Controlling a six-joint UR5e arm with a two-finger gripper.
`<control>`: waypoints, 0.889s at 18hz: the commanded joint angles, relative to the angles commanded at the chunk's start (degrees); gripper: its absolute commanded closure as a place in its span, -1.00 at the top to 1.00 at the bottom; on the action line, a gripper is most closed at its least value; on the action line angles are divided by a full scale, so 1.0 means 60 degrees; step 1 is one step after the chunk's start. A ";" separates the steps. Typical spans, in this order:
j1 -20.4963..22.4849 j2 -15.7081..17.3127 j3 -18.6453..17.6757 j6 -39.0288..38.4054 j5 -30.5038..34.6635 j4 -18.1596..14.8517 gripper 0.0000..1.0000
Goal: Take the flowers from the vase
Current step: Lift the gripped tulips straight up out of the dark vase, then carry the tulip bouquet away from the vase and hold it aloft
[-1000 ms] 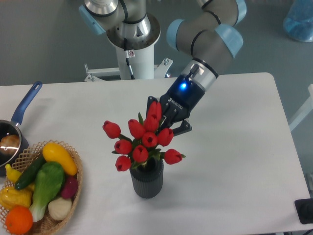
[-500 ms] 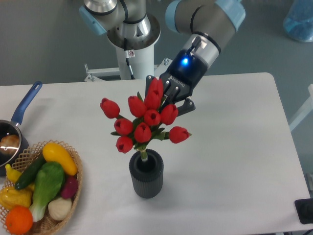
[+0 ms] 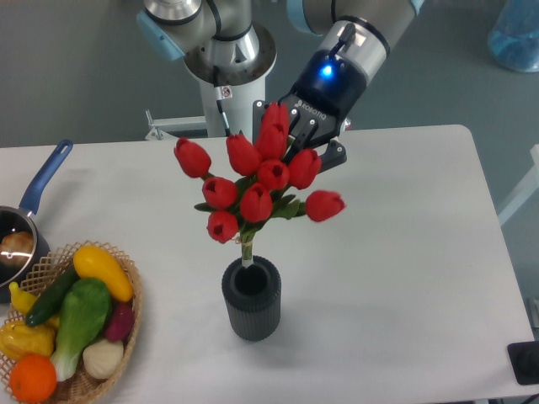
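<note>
The flowers (image 3: pixel 257 185), a bunch of red tulip buds with green leaves, hang lifted above the vase (image 3: pixel 252 300). The pale stems' lower ends (image 3: pixel 247 251) are just above the vase's mouth. The vase is a dark ribbed cylinder standing upright on the white table. My gripper (image 3: pixel 296 151) is behind the bunch at its upper right, shut on the flowers, with black fingers (image 3: pixel 330 157) showing beside the buds. The buds hide the contact point.
A wicker basket (image 3: pixel 126 341) of vegetables and fruit sits at the front left. A blue-handled pot (image 3: pixel 38 189) is at the left edge. The robot's white base column (image 3: pixel 232 93) stands behind the table.
The gripper has risen with the flowers. The bunch went from resting in the vase to hanging above it, with the stem ends out of it too. The vase has not moved.
</note>
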 joint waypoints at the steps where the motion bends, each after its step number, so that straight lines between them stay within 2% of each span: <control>1: 0.0073 0.0000 0.0044 -0.0103 0.0000 -0.0015 -1.00; 8: 0.1200 -0.0088 0.0074 0.0115 0.0146 -0.0015 -1.00; 10: 0.1348 -0.0204 0.0045 0.0582 0.0234 -0.0015 -1.00; 13: 0.1480 -0.0555 -0.0028 0.1213 0.0979 -0.0029 -1.00; 16: 0.1509 -0.0834 -0.0087 0.1258 0.1669 -0.0029 -1.00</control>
